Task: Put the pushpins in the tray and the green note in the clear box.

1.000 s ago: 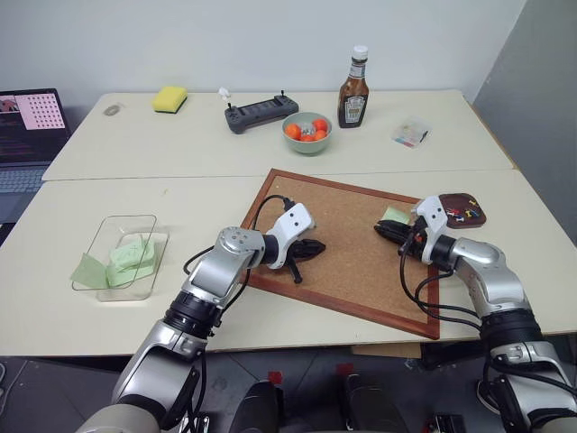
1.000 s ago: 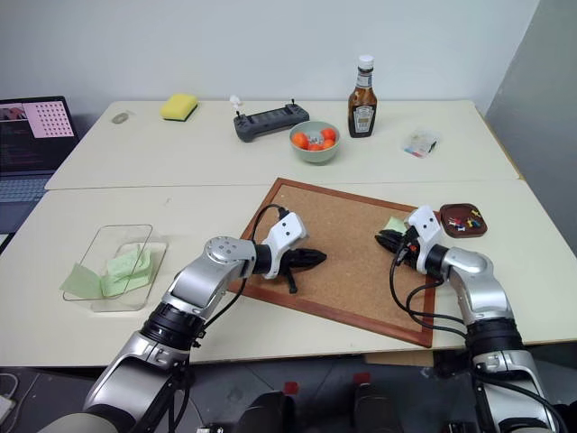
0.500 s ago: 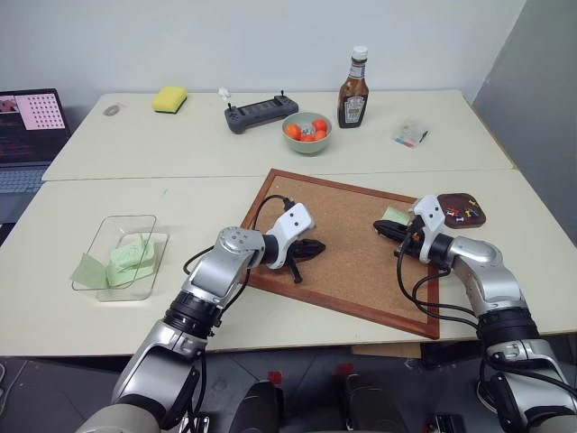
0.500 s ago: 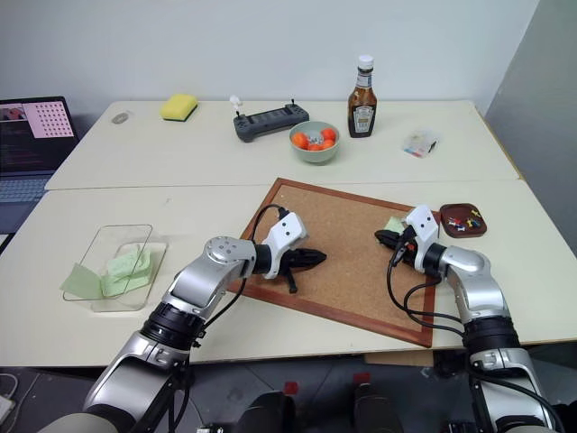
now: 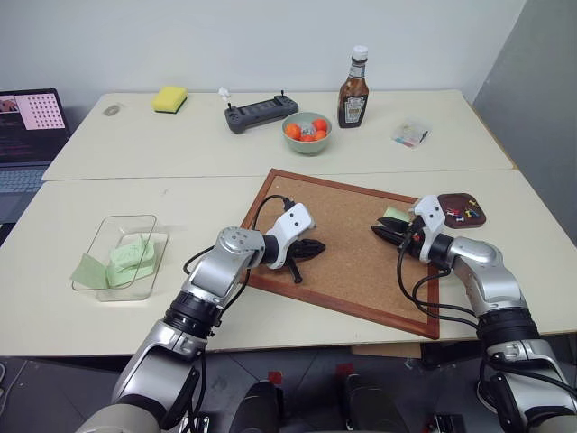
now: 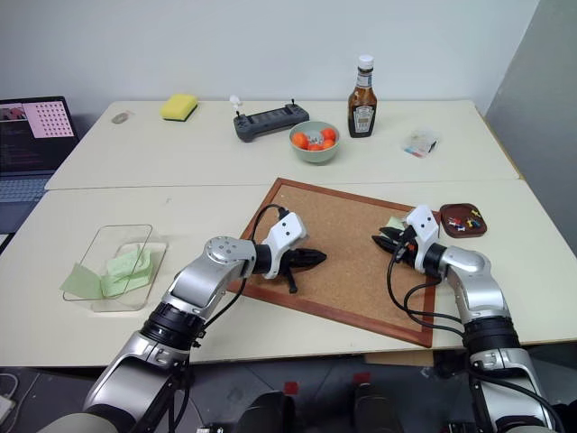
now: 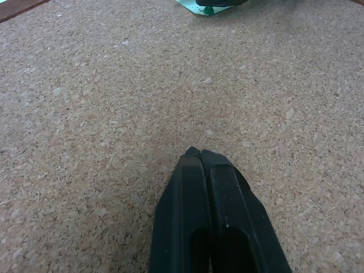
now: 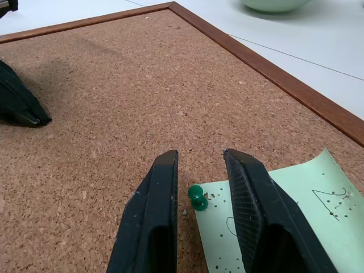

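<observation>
Right gripper [image 8: 199, 162] jaws parted, straddling a green pushpin [image 8: 197, 197] stuck in the green note's [image 8: 284, 216] corner on the cork board [image 5: 347, 244], not gripping it. Left gripper [image 7: 200, 153] jaws clenched, empty, over bare cork. Tray [image 5: 462, 210] just beyond the board's right edge.

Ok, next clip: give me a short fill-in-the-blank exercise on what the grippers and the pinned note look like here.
1. The right gripper has its black fingers parted around a small ____ pushpin.
2. That pin sits at the corner of the pale green paper note, which lies on the wood-framed ____ board.
3. The left gripper rests over the board with its fingers ____.

Missing words: green; cork; shut
</observation>
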